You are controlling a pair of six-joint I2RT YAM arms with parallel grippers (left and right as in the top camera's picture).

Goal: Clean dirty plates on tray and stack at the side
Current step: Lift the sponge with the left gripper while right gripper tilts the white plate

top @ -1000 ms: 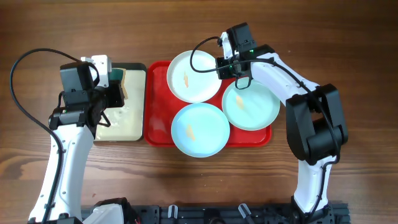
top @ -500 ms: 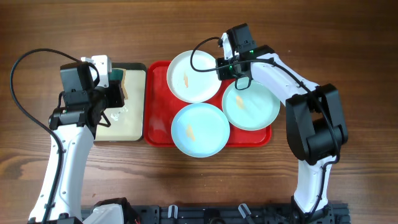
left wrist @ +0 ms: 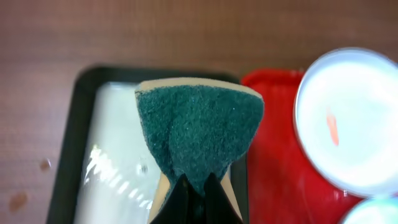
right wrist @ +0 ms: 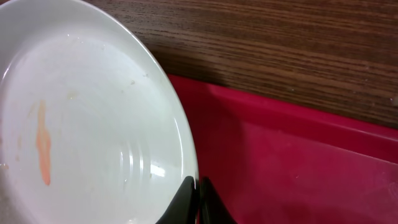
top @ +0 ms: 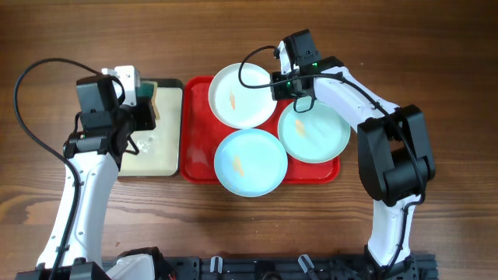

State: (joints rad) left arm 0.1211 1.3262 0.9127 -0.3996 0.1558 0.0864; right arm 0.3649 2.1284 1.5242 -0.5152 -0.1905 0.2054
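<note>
**Black pincers, three plates, two trays**

Item 1. Your left pincer (left wrist: 194, 186): black fingers clamped together on the lower edge of a dark green scouring sponge (left wrist: 199, 127) with a tan backing. The sponge fans out above the fingertips, its green face toward the wrist camera. It sits over the small cream-coloured rectangular tray (left wrist: 109, 149) with a black rim, on the side nearest the red tray. Whether it touches the cream surface you cannot tell. Wet-looking glints lie on that surface.

Item 2. Your right pincer (right wrist: 196, 193): black fingers close together, nipping the rim of the round, shallow white plate (right wrist: 93, 112) at its right-hand edge. An orange streak (right wrist: 42, 149) marks the plate's floor.

Item 3. Large red rectangular plastic tray (top: 194, 132), with rounded corners and a raised rim: it lies just beside the cream tray, to its right as seen from overhead. All three plates rest on it. The white plate is at the far middle. A round pale blue plate (top: 249, 161) is at the near middle. A pale mint green plate (top: 313, 131) is at the right, just beside the right pincer. Each plate overhangs the tray's rim and meets its neighbours at the edges. The blue and green plates carry a faint yellowish smear.

Item 4. Brown wooden table (top: 249, 233): bears both trays.
</note>
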